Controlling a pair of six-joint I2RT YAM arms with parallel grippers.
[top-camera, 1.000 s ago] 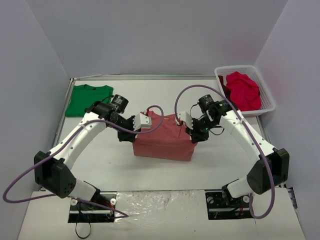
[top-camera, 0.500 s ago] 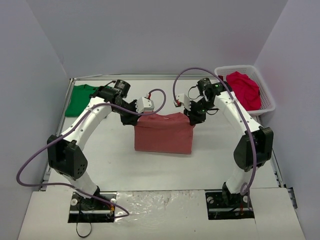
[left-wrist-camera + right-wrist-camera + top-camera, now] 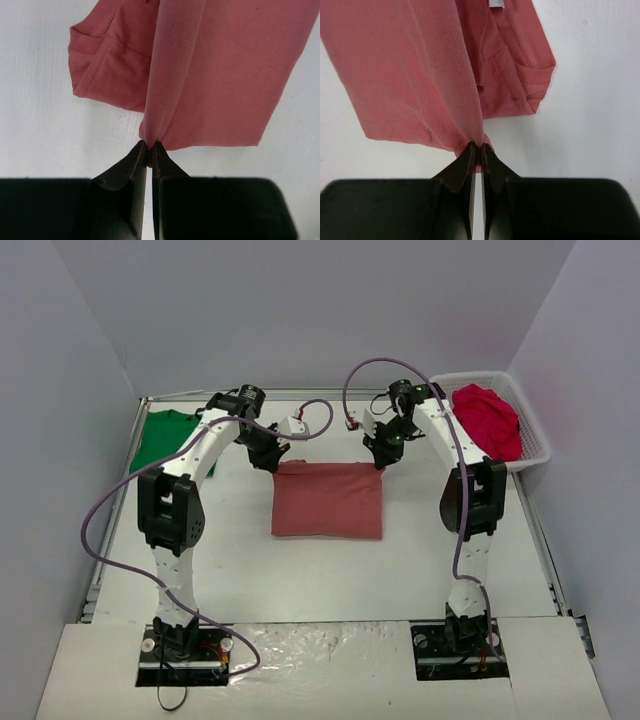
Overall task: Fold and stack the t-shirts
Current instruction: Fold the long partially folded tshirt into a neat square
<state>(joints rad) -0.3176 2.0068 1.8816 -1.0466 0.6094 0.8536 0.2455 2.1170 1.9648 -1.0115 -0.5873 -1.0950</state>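
The salmon-pink t-shirt [image 3: 328, 499] is being folded into a rectangle at mid-table. My left gripper [image 3: 274, 463] is shut on its far-left corner; the left wrist view shows the cloth [image 3: 210, 75] pinched between the fingertips [image 3: 142, 150]. My right gripper [image 3: 381, 463] is shut on the far-right corner; the right wrist view shows the cloth [image 3: 410, 75] bunched at the tips [image 3: 470, 150]. A green t-shirt [image 3: 165, 437] lies flat at the far left. Crimson t-shirts [image 3: 487, 420] sit crumpled in the basket.
A white lattice basket [image 3: 538, 445] stands at the far right corner. Both arms are stretched far out over the table, their cables looping above the far edge. Walls close in on the left, back and right.
Both grippers have carried the pink shirt's edge away from me toward the far side. The top layer now is held up above the table by both grippers, and the arms are stretched out.
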